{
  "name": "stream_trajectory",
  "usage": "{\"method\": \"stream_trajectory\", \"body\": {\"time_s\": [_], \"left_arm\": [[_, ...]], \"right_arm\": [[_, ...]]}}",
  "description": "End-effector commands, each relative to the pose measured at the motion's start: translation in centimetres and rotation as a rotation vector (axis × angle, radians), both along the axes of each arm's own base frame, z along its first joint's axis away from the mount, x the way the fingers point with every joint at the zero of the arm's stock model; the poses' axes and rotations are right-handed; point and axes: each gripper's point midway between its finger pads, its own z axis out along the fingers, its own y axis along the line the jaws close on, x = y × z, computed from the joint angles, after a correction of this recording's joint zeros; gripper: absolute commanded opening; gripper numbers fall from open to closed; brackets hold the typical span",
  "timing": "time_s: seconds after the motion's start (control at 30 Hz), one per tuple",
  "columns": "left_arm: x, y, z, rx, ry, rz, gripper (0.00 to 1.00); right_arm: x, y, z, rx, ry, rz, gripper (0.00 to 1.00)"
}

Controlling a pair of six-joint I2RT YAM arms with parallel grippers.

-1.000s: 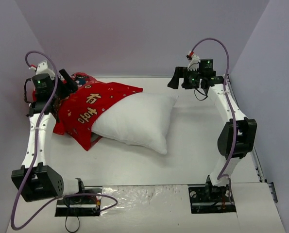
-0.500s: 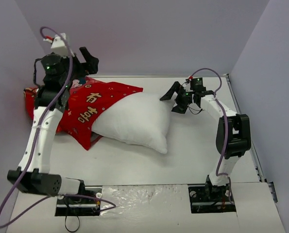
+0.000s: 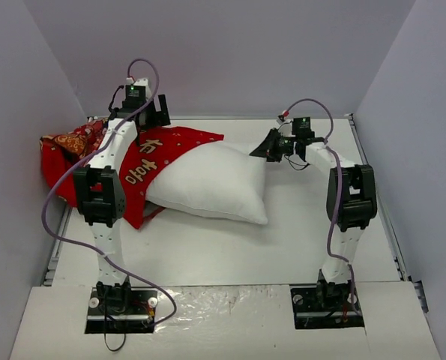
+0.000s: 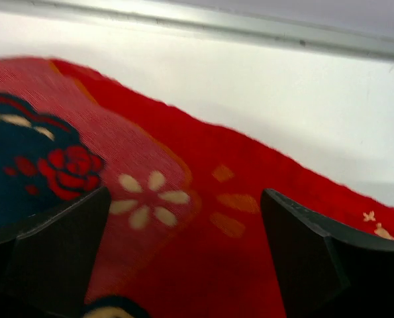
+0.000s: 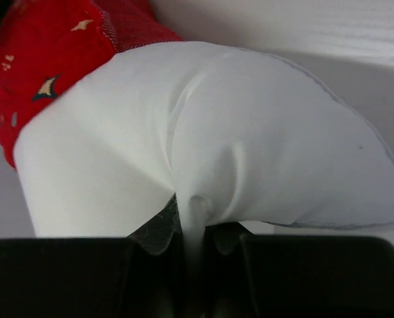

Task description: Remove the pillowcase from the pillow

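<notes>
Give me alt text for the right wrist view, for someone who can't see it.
The right gripper is shut on a pinched fold of the white pillow, which fills most of the view. The red pillowcase covers its far end, upper left.

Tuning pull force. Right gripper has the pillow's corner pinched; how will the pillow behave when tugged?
Probably floppy: the pillow puckers into folds where the right gripper pinches it, so the corner should stretch before the body follows. Likely light for its bulk, being puffy. Its other end sits inside the pillowcase, so cloth drag may resist.
</notes>
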Motion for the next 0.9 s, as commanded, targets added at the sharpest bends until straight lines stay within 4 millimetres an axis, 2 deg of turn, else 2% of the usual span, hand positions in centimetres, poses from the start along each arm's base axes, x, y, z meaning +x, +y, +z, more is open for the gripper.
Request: {"method": "stream_trajectory", "body": {"time_s": [0.0, 0.03, 0.1, 0.13, 0.17, 0.23, 0.27, 0.3, 0.4, 0.43, 0.53, 0.63, 0.67, 0.7, 0.73, 0.87], "left_arm": [[-0.1, 2.7, 6.1, -0.031, -0.072, 0.060, 0.98], [-0.3, 4.0, 5.7, -0.038, -0.054, 0.098, 0.98], [-1.0, 5.3, 4.5, -0.056, -0.004, 0.177, 0.97], [-1.4, 7.8, 3.7, -0.048, 0.026, 0.258, 0.97], [-1.9, 8.6, 3.3, -0.051, 0.049, 0.302, 0.97], [-2.8, 10.1, 1.8, -0.096, 0.098, 0.409, 0.97], [-3.0, 10.8, 1.5, -0.139, 0.107, 0.459, 0.97], [-3.0, 10.8, 1.1, -0.158, 0.113, 0.467, 0.96], [-2.4, 9.6, -1.0, -0.233, 0.155, 0.468, 0.95], [-2.0, 8.8, -2.1, -0.270, 0.180, 0.455, 0.94], [-0.8, 7.3, -3.0, -0.345, 0.196, 0.455, 0.94], [1.1, 5.7, -2.9, -0.394, 0.187, 0.435, 0.94], [1.5, 5.0, -3.5, -0.420, 0.204, 0.428, 0.94], [2.2, 4.3, -2.5, -0.439, 0.180, 0.413, 0.94], [2.6, 4.0, -2.8, -0.456, 0.184, 0.411, 0.94], [3.6, 2.9, -1.8, -0.562, 0.165, 0.418, 0.94]], "right_arm": [[-0.5, -6.1, 0.8, -0.243, -0.196, 0.145, 0.00], [0.5, -9.1, 0.1, -0.406, -0.292, 0.170, 0.00], [0.0, -11.9, -0.5, -0.544, -0.325, 0.213, 0.00], [0.1, -13.8, -0.9, -0.623, -0.344, 0.213, 0.00], [-0.1, -16.4, -2.2, -0.744, -0.355, 0.238, 0.00], [-0.5, -18.6, -2.5, -0.816, -0.364, 0.247, 0.00], [-0.7, -20.4, -2.7, -0.860, -0.370, 0.252, 0.00], [-0.8, -21.0, -2.6, -0.874, -0.377, 0.256, 0.00], [-1.0, -21.9, -1.8, -0.901, -0.421, 0.273, 0.00], [-1.0, -21.8, -1.4, -0.904, -0.437, 0.276, 0.00], [-0.8, -21.0, -0.9, -0.938, -0.474, 0.311, 0.00], [-0.5, -20.1, -0.5, -0.970, -0.511, 0.336, 0.00], [-0.4, -20.0, -0.3, -0.973, -0.517, 0.335, 0.00], [-0.3, -19.7, -0.2, -0.972, -0.522, 0.339, 0.00], [-0.3, -19.5, -0.1, -0.971, -0.526, 0.340, 0.00], [-0.3, -18.9, -0.5, -0.962, -0.522, 0.345, 0.00]]}}
